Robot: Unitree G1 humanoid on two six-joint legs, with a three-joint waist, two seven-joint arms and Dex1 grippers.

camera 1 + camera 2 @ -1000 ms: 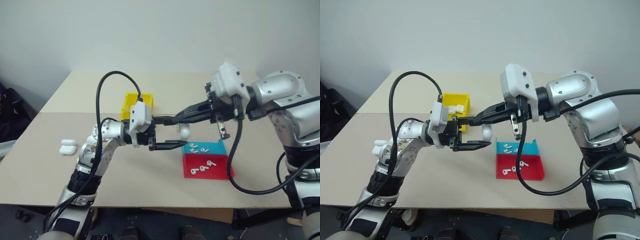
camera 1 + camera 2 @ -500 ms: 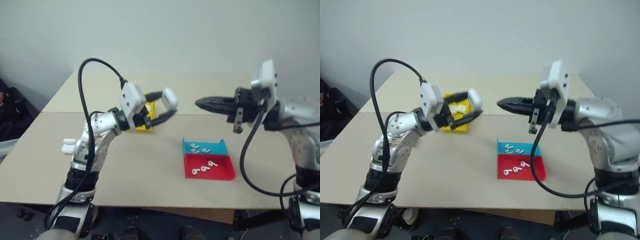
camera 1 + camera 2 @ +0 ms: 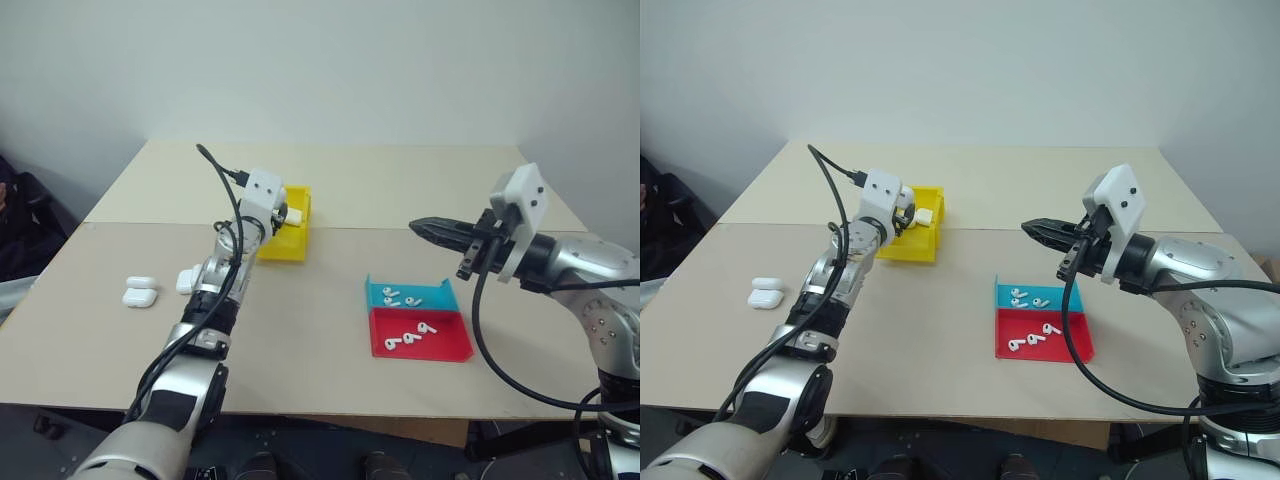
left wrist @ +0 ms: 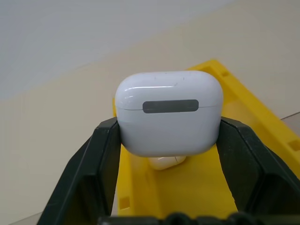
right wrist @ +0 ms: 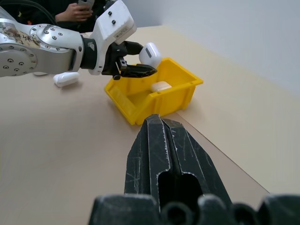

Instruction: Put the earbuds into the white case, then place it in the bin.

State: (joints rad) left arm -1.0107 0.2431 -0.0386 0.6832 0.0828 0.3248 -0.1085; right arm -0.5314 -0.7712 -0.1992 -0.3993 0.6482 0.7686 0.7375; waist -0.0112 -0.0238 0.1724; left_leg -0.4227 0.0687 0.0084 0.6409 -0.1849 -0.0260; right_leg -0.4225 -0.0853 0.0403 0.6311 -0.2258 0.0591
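Note:
My left gripper (image 4: 168,125) is shut on the white case (image 4: 168,112), lid closed, and holds it level just above the yellow bin (image 5: 136,101) at the table's far left-centre. Another white case (image 5: 160,86) lies inside the bin. My right gripper (image 3: 425,228) is shut and empty. It hovers level over the table, right of the bin and above the trays. Several earbuds (image 3: 400,297) lie in the blue tray (image 3: 440,294), and more earbuds (image 3: 412,333) lie in the red tray (image 3: 450,345).
Two spare white cases (image 3: 140,291) lie on the table at the left, and one more case (image 3: 187,280) sits beside my left arm. A person with a phone (image 5: 77,8) sits beyond the table's left side.
The two grippers met at the case over the table's middle. My left arm has since swung left and forward with the case to the bin. My right gripper drew back right and sank.

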